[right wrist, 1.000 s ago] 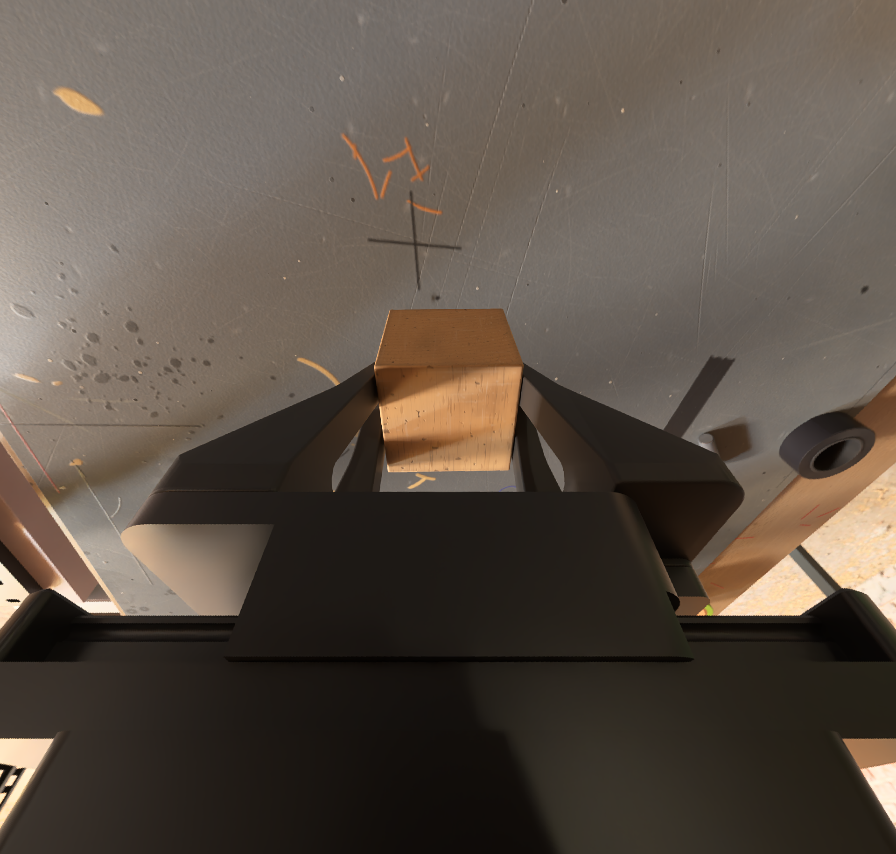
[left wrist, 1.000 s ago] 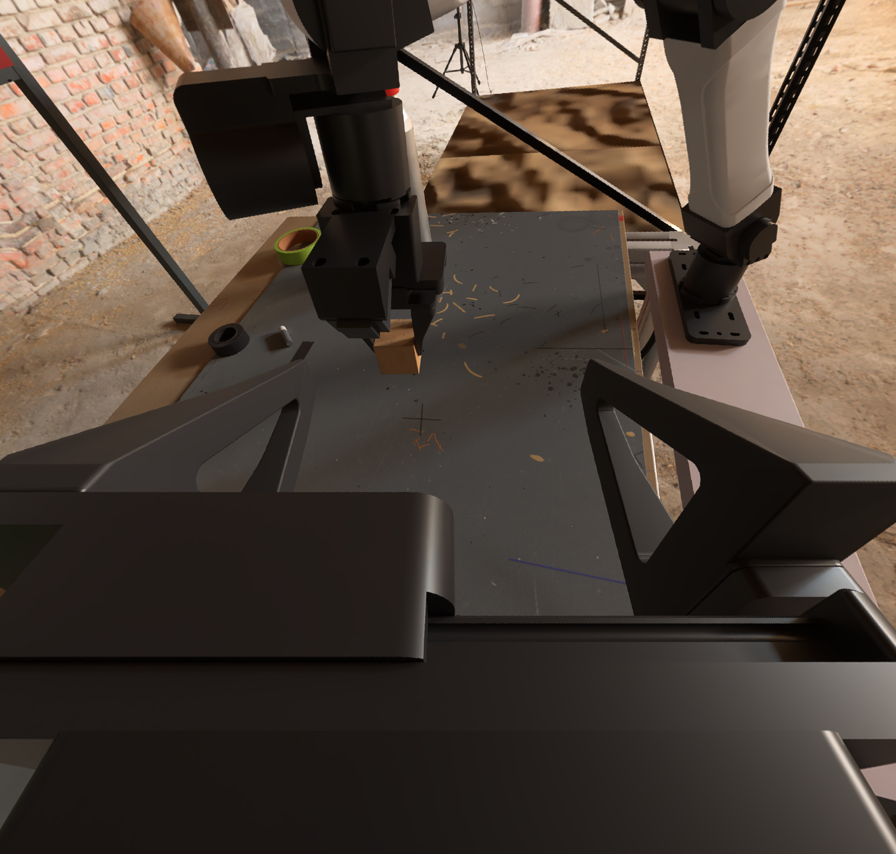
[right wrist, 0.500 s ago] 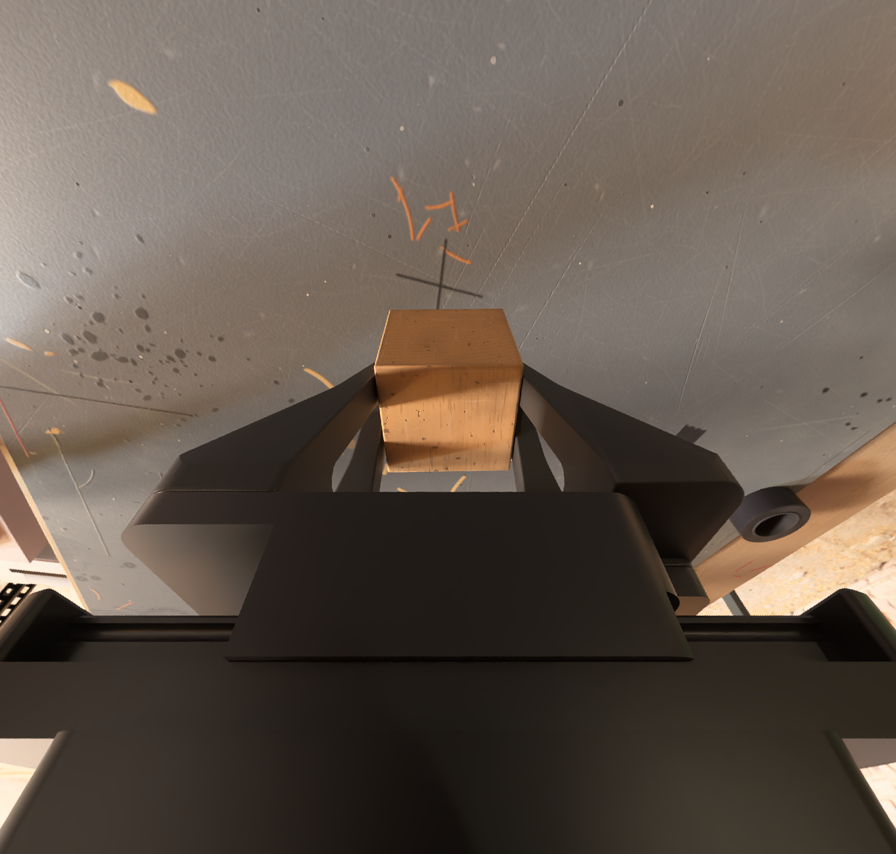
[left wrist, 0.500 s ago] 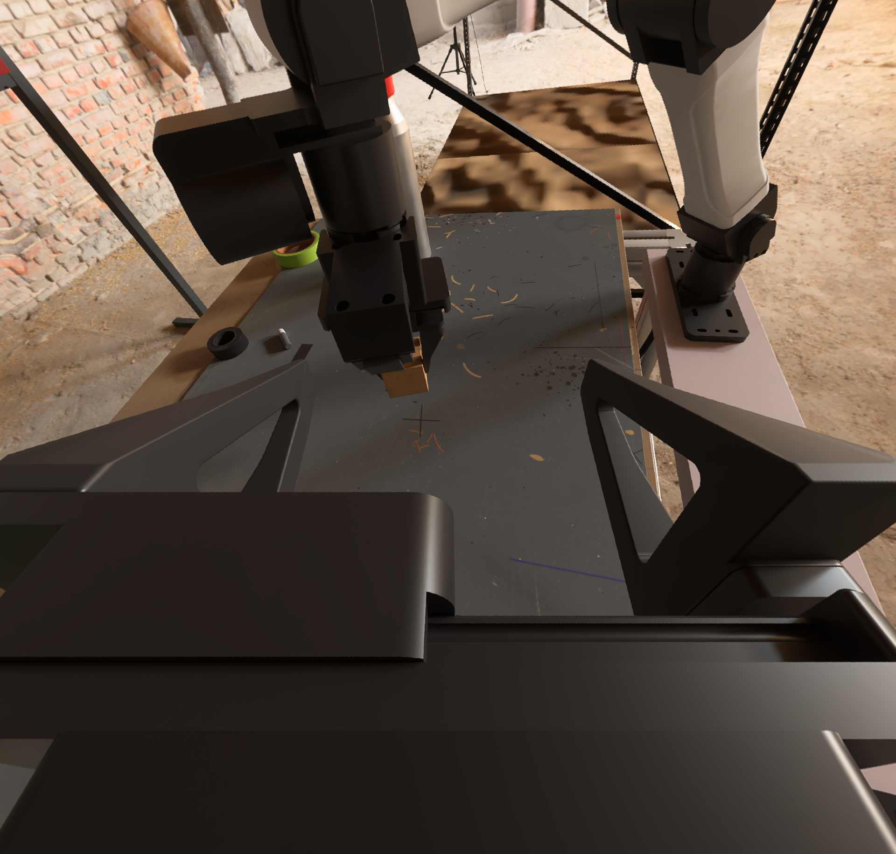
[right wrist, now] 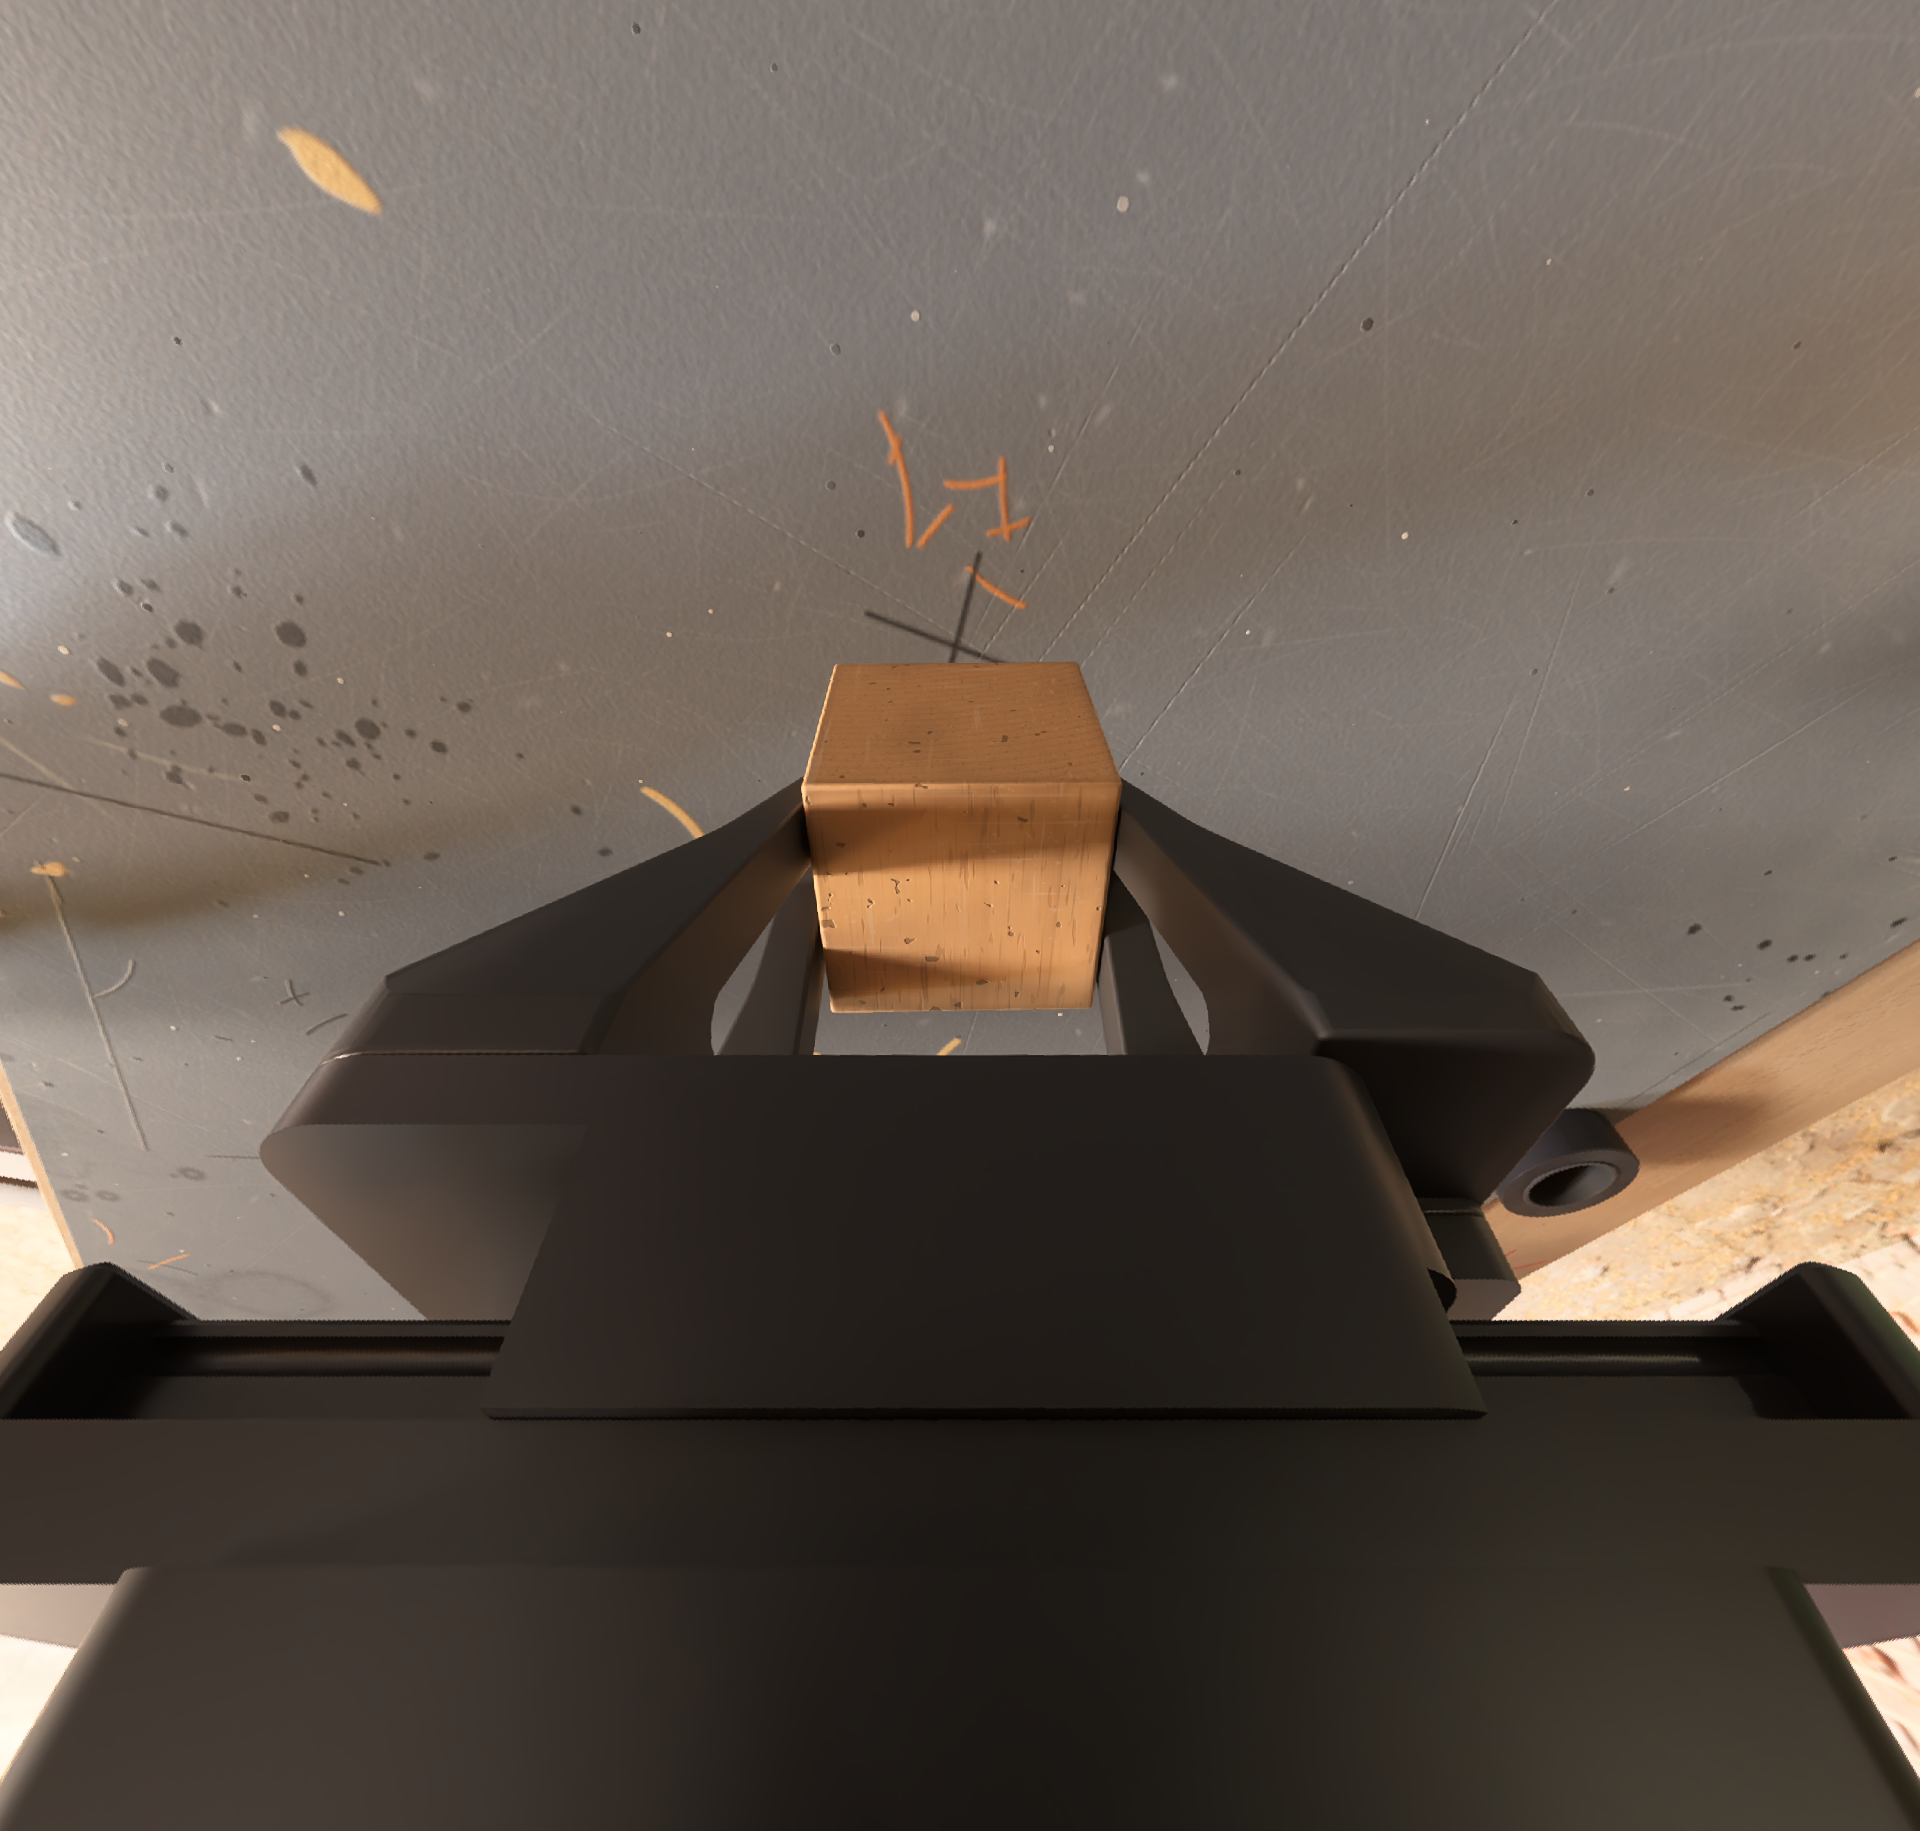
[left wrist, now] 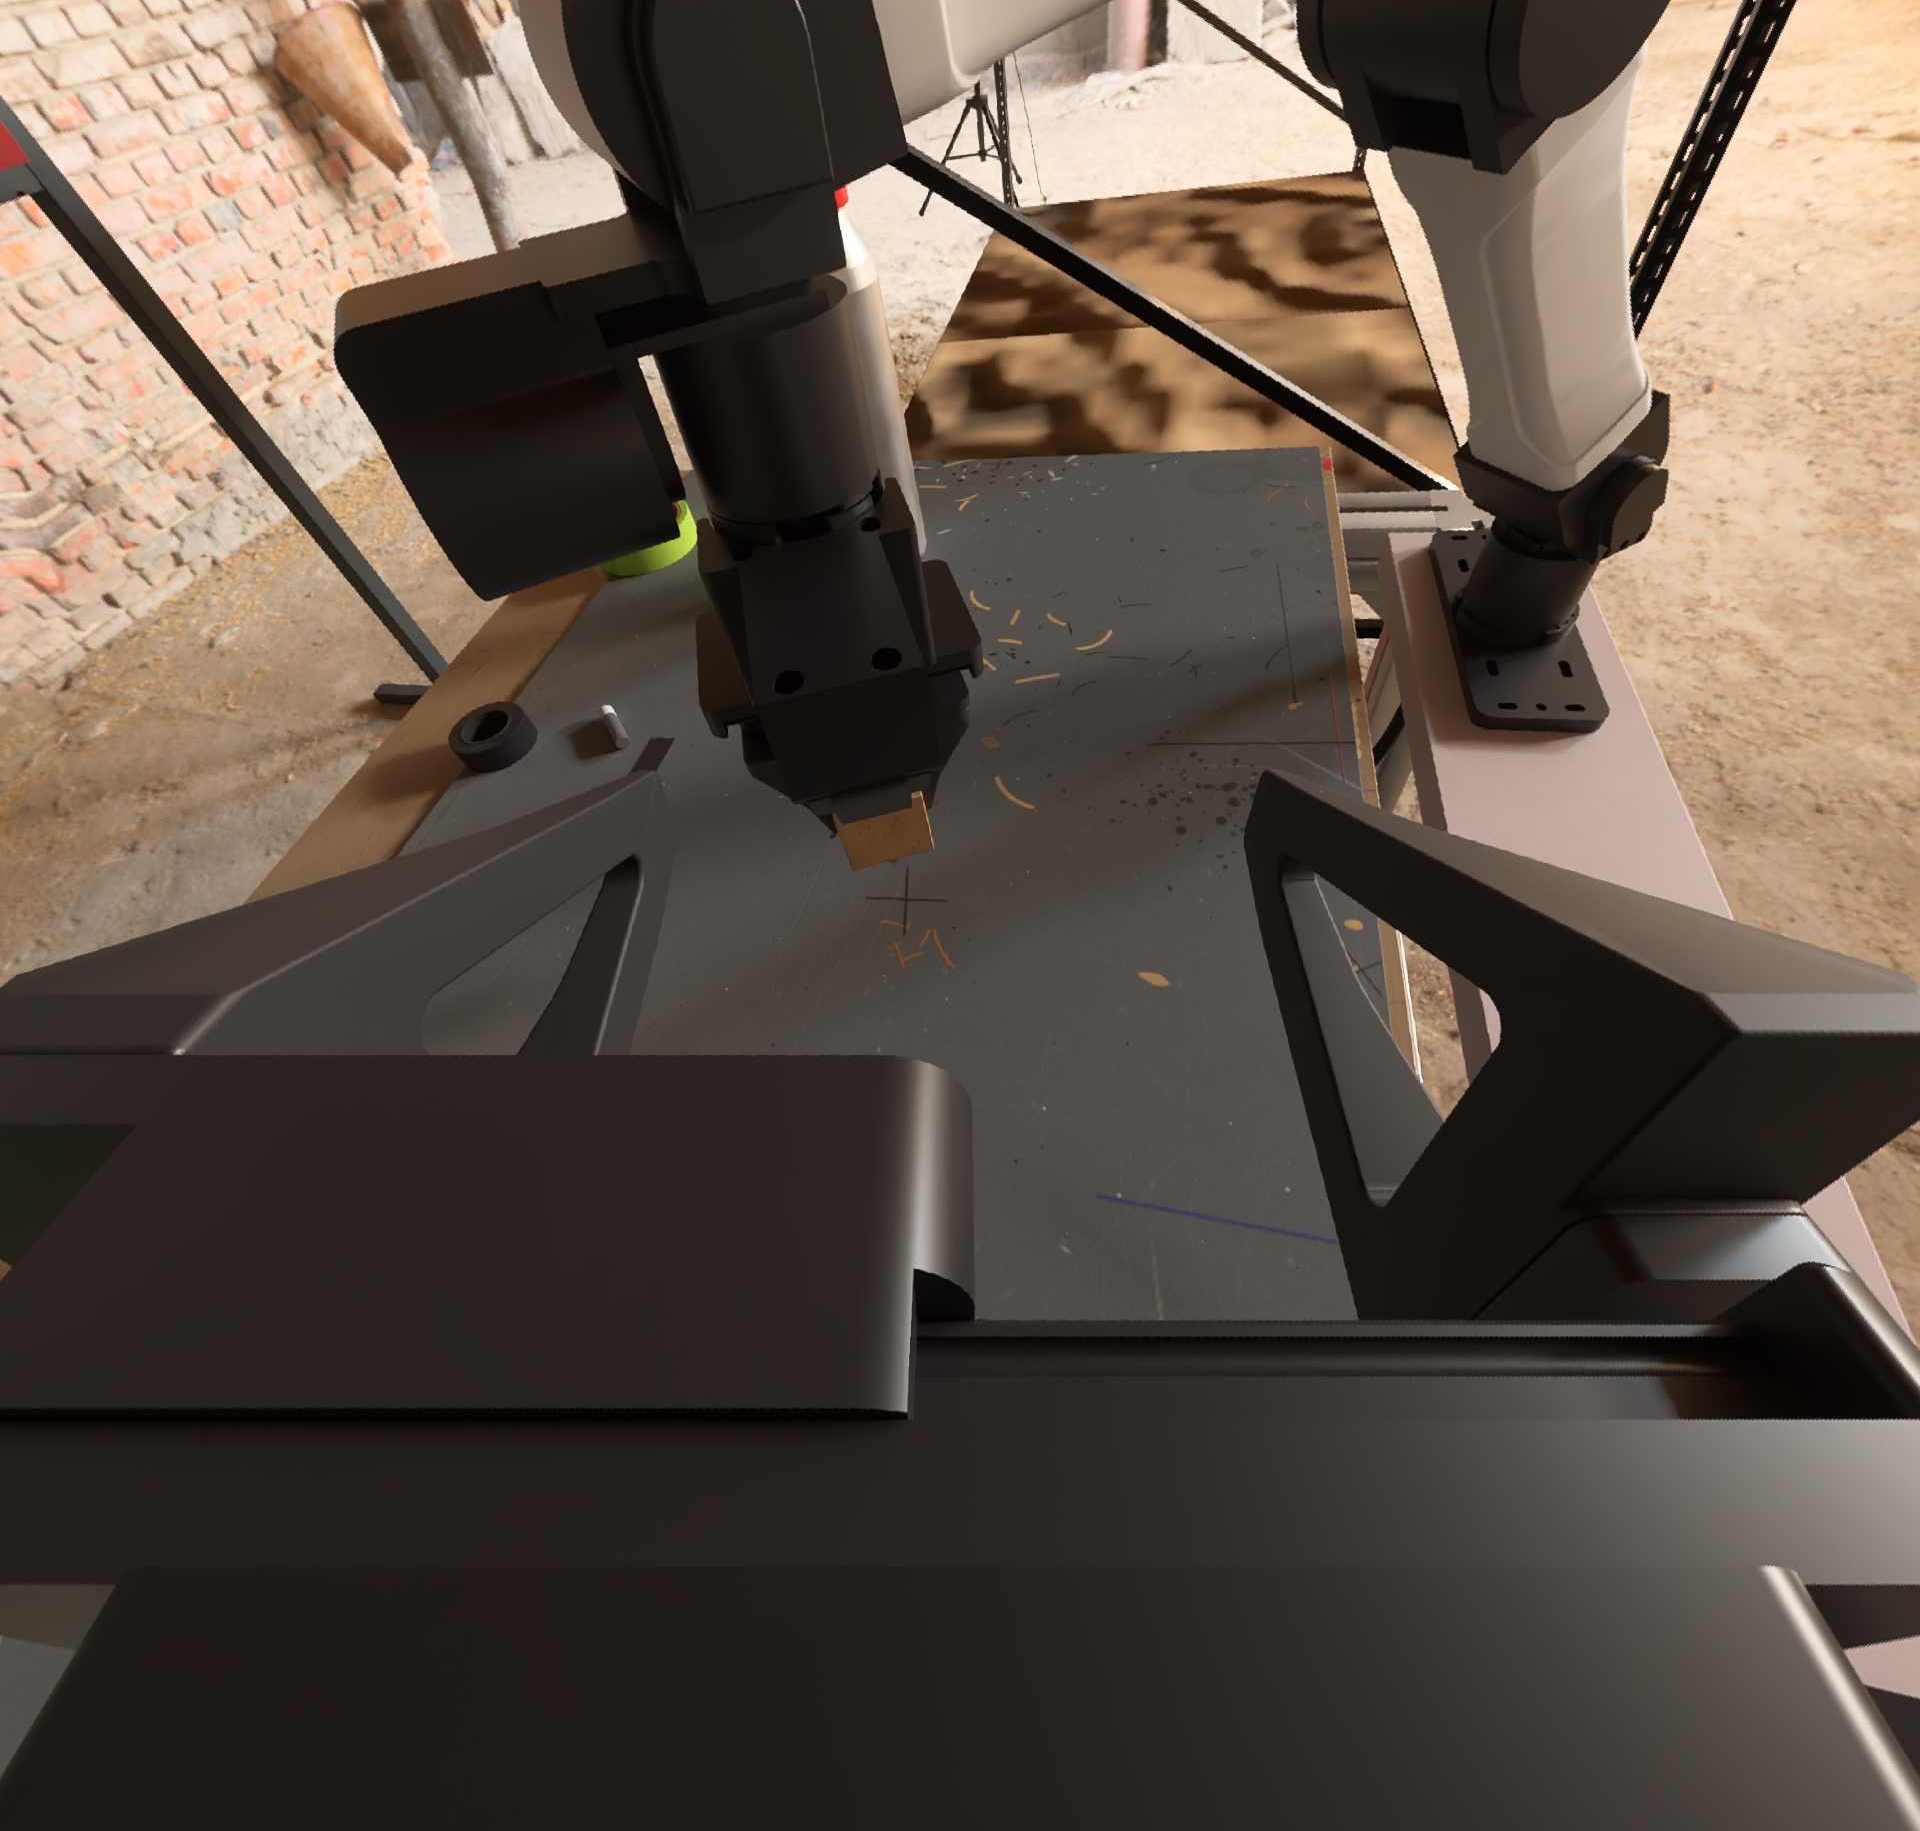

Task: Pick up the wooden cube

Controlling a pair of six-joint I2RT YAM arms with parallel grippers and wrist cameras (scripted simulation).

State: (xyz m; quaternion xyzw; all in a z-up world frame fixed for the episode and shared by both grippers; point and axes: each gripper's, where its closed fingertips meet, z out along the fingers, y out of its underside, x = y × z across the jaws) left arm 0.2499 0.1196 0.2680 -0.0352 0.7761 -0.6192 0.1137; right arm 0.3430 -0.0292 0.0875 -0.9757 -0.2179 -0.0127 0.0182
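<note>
The wooden cube (right wrist: 961, 846) is a light brown block clamped between the two black fingers of my right gripper (right wrist: 961, 825), held above the grey table (right wrist: 1351, 327). In the left wrist view the right gripper (left wrist: 878, 825) hangs over the table's middle with the cube (left wrist: 885, 836) sticking out below its fingers, just above a black cross mark (left wrist: 906, 896). My left gripper (left wrist: 951, 908) is open and empty, high over the near part of the table, its fingers (left wrist: 1382, 960) spread wide.
A black ring (left wrist: 490, 735) and a small grey block (left wrist: 594, 738) with a white peg lie near the table's left edge. A green ring (left wrist: 657, 555) is half hidden behind the right arm. The right arm's base (left wrist: 1522, 669) stands on the right side rail.
The right gripper has come down with the cube in it and shifted toward the cross mark. The left gripper has not moved.
</note>
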